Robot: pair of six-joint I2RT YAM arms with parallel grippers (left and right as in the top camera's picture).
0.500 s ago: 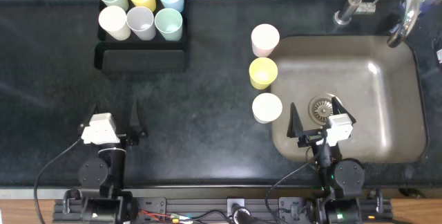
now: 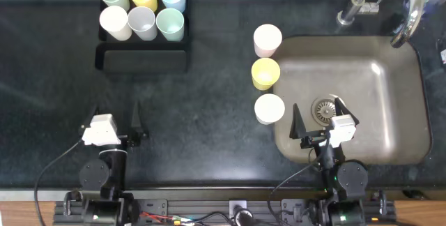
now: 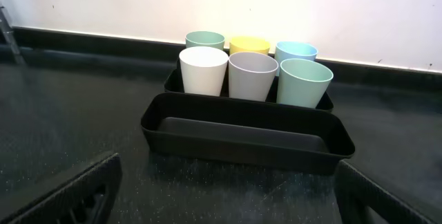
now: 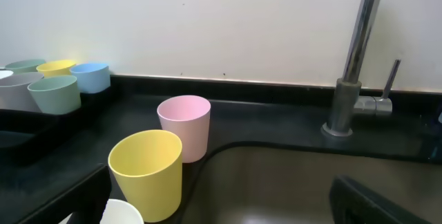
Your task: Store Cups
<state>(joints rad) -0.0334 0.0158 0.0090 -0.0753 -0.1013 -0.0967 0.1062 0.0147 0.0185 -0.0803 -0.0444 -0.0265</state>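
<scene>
A black tray (image 2: 143,61) stands at the back left of the dark counter; its rear section holds several pastel cups (image 2: 143,21) and its front section (image 3: 242,133) is bare. Three loose cups stand in a line along the sink's left rim: pink (image 2: 267,40), yellow (image 2: 265,72), white (image 2: 269,108). From the right wrist I see the pink cup (image 4: 185,124) behind the yellow cup (image 4: 147,170). My left gripper (image 2: 116,116) hangs open in front of the tray, well short of it. My right gripper (image 2: 319,114) is open over the sink's near left corner, beside the white cup.
A steel sink (image 2: 376,65) with a drain (image 2: 325,107) fills the right side, and a faucet (image 4: 353,72) rises behind it. A pale wall backs the counter. Dark countertop (image 2: 209,100) lies bare between tray and loose cups.
</scene>
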